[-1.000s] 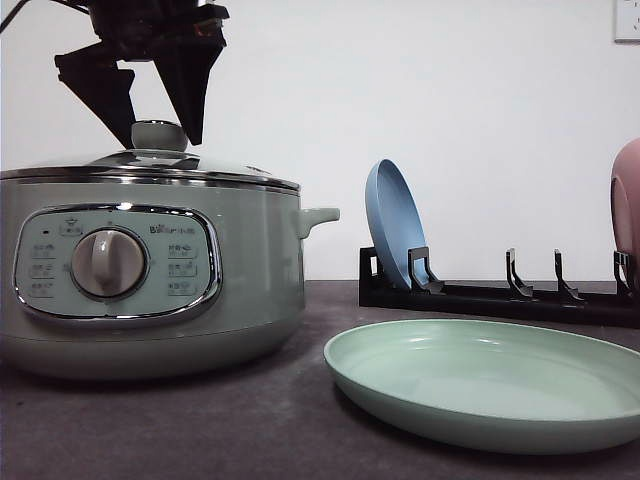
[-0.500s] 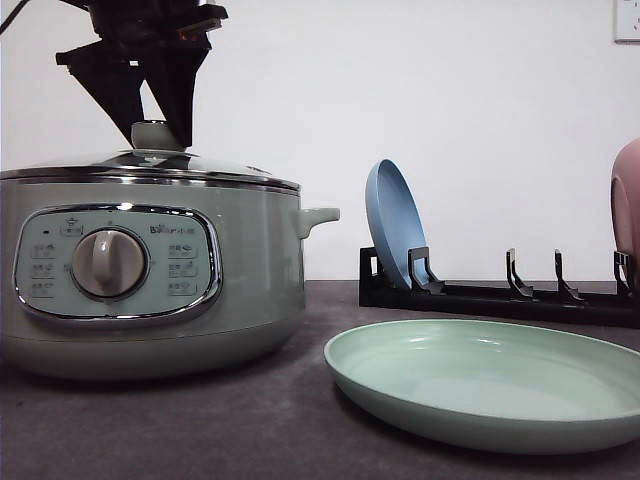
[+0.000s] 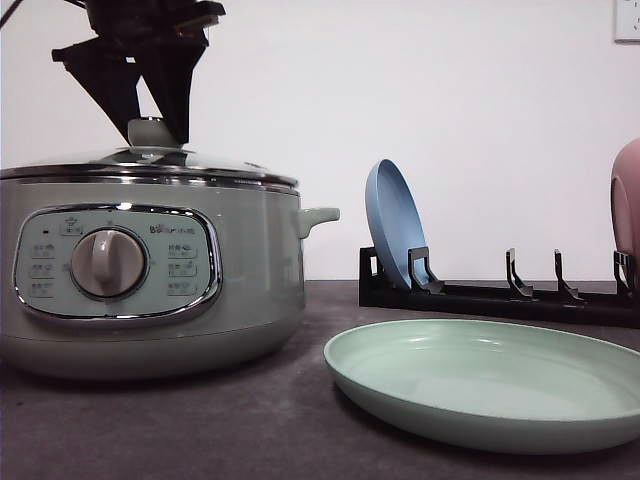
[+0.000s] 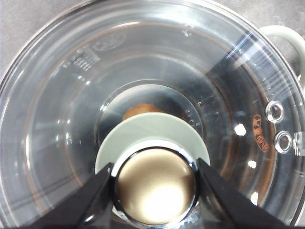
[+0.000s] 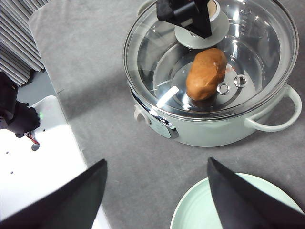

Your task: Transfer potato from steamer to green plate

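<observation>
**Lid knob gripped, lift beginning**

The left gripper (image 4: 155,191) is pinching the pale green knob (image 3: 150,132) of the glass lid (image 4: 71,95), having closed since a second ago. The orange-brown oval potato (image 5: 206,73) is lying inside the sage-green steamer (image 3: 250,280) (lid on). The right gripper (image 5: 155,191) is hovering spread above the mint-green plate (image 3: 480,385) beside the steamer.

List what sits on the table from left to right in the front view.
steamer with the left tool shut on its lid knob → green plate → blue plate standing in the black rack → pink plate at the right edge.
</observation>
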